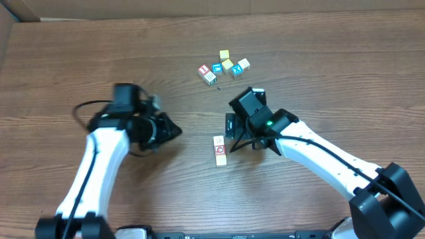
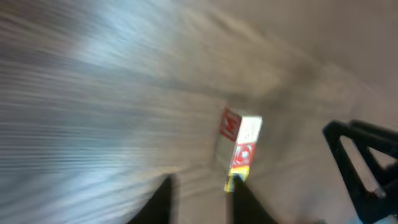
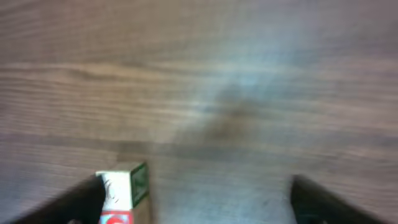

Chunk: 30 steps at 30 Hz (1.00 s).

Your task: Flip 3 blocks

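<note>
— Blocks (image 1: pixel 219 149)?
— Lying in a short row on the table (image 1: pixel 133 53), touching end to end, between the two claws, well apart from the loose cubes (image 1: pixel 224 66) farther back
— Right claw (image 3: pixel 196 202)?
— Spread wide, released, grasping nothing; one finger (image 3: pixel 78 200) just beside the row's end
— Left claw (image 2: pixel 202 202)?
— Blurred, but fingers parted and empty, row near the tips

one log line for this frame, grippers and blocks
blocks: in a row on table, unheld | left gripper: open, empty | right gripper: open, empty, beside blocks
</note>
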### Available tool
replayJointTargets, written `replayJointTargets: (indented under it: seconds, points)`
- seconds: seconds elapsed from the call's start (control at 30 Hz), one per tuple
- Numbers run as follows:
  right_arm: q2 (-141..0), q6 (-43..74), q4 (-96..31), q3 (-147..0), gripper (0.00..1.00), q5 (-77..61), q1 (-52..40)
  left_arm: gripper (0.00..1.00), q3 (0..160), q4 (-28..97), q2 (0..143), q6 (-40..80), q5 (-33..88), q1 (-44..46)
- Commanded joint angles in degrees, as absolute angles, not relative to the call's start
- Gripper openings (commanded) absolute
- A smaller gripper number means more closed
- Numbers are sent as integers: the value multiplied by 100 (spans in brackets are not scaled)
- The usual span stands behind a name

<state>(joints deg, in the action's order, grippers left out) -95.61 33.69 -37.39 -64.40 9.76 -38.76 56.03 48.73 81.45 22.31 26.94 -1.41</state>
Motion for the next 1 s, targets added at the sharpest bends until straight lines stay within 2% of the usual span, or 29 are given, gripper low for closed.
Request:
replayJointTargets:
  seconds: [0.0, 0.07, 0.1, 0.97]
  points:
    - [-9408, 3232, -3763, -6521, 100, 1411, -3785, 59, 5651, 5039, 7935, 2139, 2185, -384]
    - [-9408, 3232, -3763, -6521, 100, 1411, -3785, 98, 5651, 5135, 7940, 2139, 2185, -416]
    - [-9408, 3232, -3763, -6521, 100, 1411, -3785, 100, 5651, 5140, 7940, 2139, 2185, -416]
    - [-9109, 3218, -3791, -6438, 100, 1433, -3791, 100, 5651, 5011, 7940, 2185, 2185, -410]
